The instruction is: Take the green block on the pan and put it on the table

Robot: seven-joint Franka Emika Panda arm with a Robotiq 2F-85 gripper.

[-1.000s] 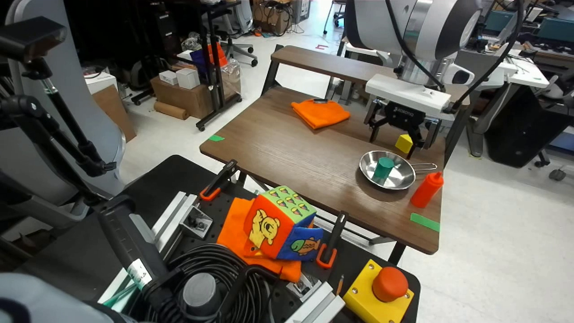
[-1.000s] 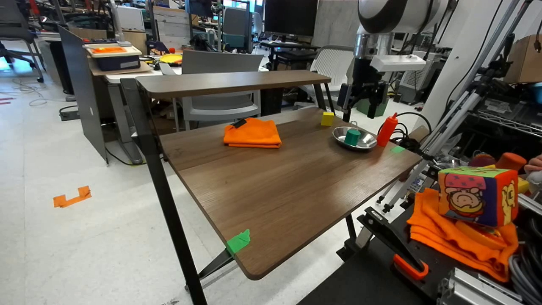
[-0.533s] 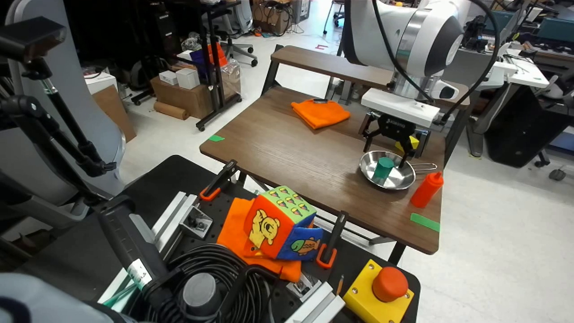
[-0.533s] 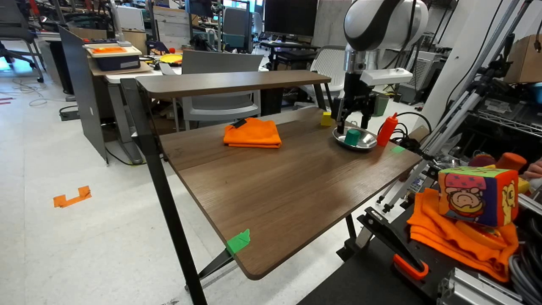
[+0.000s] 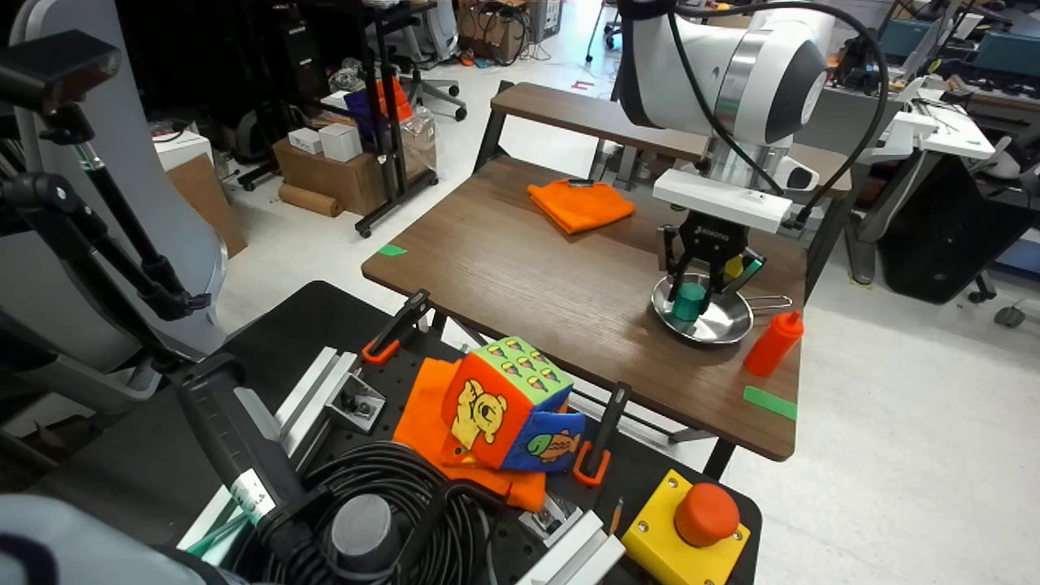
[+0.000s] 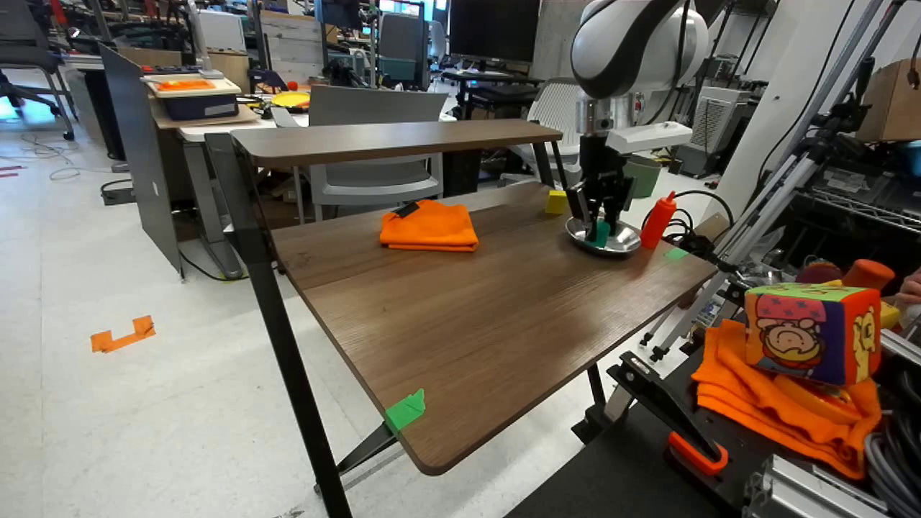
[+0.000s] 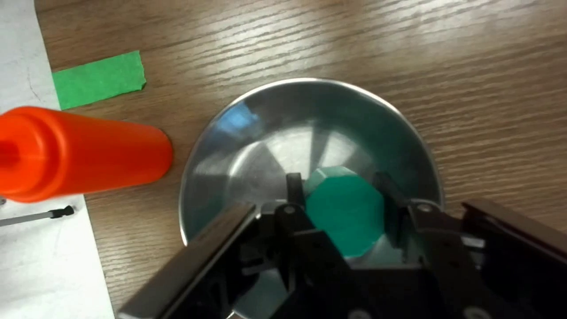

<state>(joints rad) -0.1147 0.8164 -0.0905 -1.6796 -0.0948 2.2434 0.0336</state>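
1. The green block [image 7: 345, 217] is inside the rim of the pan [image 7: 252, 181]; whether it touches the pan's bottom, I cannot tell.
2. The pincer [image 7: 341, 189] points down into the pan and holds the green block, with one of its fingers [image 7: 294, 188] against each of two opposite sides.
3. The pan rests on the desk [image 6: 460, 309], under the robot arm [image 6: 611, 57].
4. The red bottle [image 7: 110, 150] stands upright just beside the pan, apart from it.
5. A strip of green tape [image 7: 102, 79] lies flat near the pan, on the same side as the red bottle, at the desk's edge.
6. The yellow block [image 6: 555, 202] sits near the pan, partly hidden by the pincer in an exterior view.
7. The orange cloth [image 6: 429, 226] lies folded, well apart from the pan, with a dark object [image 6: 406, 209] on top too small to make out.
8. The toy cube [image 5: 508, 410] is off the desk, well apart from the pan, on a second orange cloth [image 5: 422, 402].
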